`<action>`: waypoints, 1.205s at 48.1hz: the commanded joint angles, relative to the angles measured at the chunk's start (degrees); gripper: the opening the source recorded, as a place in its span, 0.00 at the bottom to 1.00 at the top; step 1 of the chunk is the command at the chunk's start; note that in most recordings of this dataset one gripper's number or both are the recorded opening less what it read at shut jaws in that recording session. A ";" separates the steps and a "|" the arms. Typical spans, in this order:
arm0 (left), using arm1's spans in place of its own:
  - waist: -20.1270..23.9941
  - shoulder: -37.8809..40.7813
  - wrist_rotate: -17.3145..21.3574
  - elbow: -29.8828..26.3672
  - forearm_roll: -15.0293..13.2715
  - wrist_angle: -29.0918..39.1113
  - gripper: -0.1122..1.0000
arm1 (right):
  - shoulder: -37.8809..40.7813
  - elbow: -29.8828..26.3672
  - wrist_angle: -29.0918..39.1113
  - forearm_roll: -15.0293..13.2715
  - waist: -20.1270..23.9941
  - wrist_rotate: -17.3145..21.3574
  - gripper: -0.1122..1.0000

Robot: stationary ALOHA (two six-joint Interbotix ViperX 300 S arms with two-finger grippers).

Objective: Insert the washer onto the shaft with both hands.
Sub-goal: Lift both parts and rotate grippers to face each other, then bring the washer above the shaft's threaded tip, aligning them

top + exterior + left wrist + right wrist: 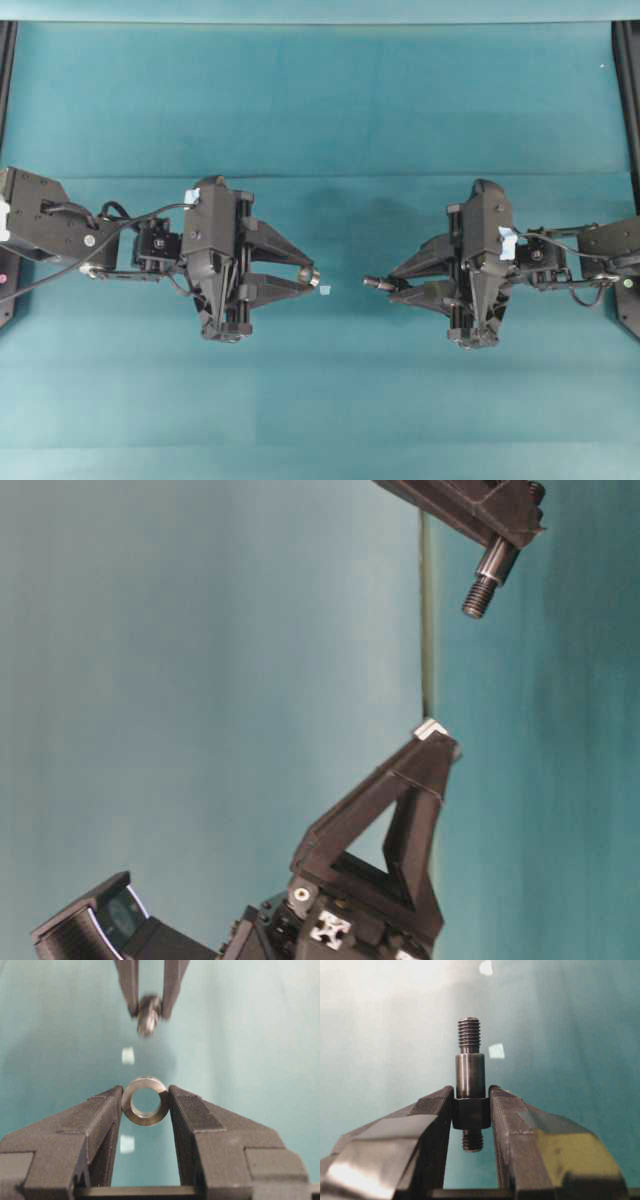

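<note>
My left gripper (308, 279) is shut on the washer (145, 1101), a thick silver ring pinched between the fingertips with its hole facing straight ahead; the washer (307, 274) shows at those tips from overhead. My right gripper (390, 283) is shut on the shaft (470, 1102), a dark stepped rod gripped at its thick middle, threaded end pointing away from the wrist. Overhead, the shaft (376, 284) points left toward the washer across a short gap. In the left wrist view the shaft (148, 1014) hangs blurred beyond the washer, slightly above its hole. In the table-level view the shaft (488, 576) juts from the right gripper's fingers.
A teal cloth (320, 400) covers the table. A small pale tape bit (326, 290) lies on it between the two grippers, and shows as a tape bit (128, 1055) in the left wrist view and a tape bit (496, 1051) in the right wrist view. Black frame rails (628, 80) run along both sides.
</note>
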 commanded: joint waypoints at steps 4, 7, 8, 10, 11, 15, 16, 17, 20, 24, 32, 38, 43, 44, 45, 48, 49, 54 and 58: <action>0.00 -0.53 -0.97 -1.14 0.09 -1.67 0.44 | 0.18 -0.44 -2.29 0.09 0.18 0.70 0.10; 0.00 -0.44 -1.14 -1.14 0.09 -1.67 0.44 | 0.53 -0.44 -2.55 0.09 0.26 0.70 0.10; 0.00 -0.44 -1.14 -1.14 0.09 -1.67 0.44 | 0.70 -0.53 -2.72 0.09 0.26 0.70 0.10; 0.00 -0.35 -1.14 -1.23 0.09 -1.76 0.44 | 0.97 -0.70 -2.81 0.09 0.26 0.70 0.10; -0.09 -0.35 -1.14 -1.23 0.09 -1.76 0.44 | 1.14 -0.79 -2.81 0.09 0.35 0.70 0.10; -0.09 -0.18 -1.14 -1.32 0.09 -1.67 0.44 | 1.76 -1.05 -3.60 0.09 0.62 0.79 0.10; -0.09 -0.09 -1.14 -1.41 0.09 -1.67 0.44 | 1.85 -1.05 -3.69 0.09 0.62 0.79 0.10; -0.09 -0.09 -1.14 -1.41 0.09 -1.76 0.44 | 2.02 -1.05 -3.78 0.09 0.62 0.79 0.10; -0.09 0.18 -1.14 -1.67 0.09 -1.67 0.44 | 2.37 -1.23 -4.22 0.09 0.70 0.79 0.10; -0.18 0.79 -1.23 -2.11 0.09 -1.76 0.44 | 2.72 -1.49 -4.48 0.09 0.79 0.79 0.10; -0.44 2.46 -1.32 -3.52 0.09 -1.67 0.44 | 3.43 -1.76 -4.92 0.09 0.88 0.79 0.10; -0.88 4.13 -1.49 -4.48 0.09 -1.76 0.44 | 3.78 -1.76 -5.10 0.09 1.23 0.88 0.10; -1.05 5.27 -1.67 -5.27 0.09 -1.67 0.44 | 3.87 -1.76 -5.19 0.09 1.49 0.97 0.10; -1.05 5.45 -1.67 -5.45 0.09 -1.67 0.44 | 3.87 -1.76 -5.10 0.09 1.49 0.97 0.10; -1.14 5.54 -1.67 -5.54 0.09 -1.67 0.44 | 3.87 -1.76 -5.19 0.09 1.49 0.97 0.10; -1.14 6.15 -1.67 -5.98 0.09 -1.67 0.44 | 3.87 -1.76 -5.45 0.09 1.58 0.97 0.10; -1.05 6.24 -1.67 -6.06 0.09 -1.76 0.44 | 3.87 -1.76 -5.54 0.09 1.58 0.97 0.10; -1.14 6.77 -1.67 -6.68 0.09 -1.76 0.44 | 3.87 -1.85 -5.98 0.18 1.58 0.97 0.10; -1.14 6.94 -1.67 -7.03 0.09 -1.67 0.44 | 3.87 -1.85 -6.24 0.09 1.58 0.97 0.10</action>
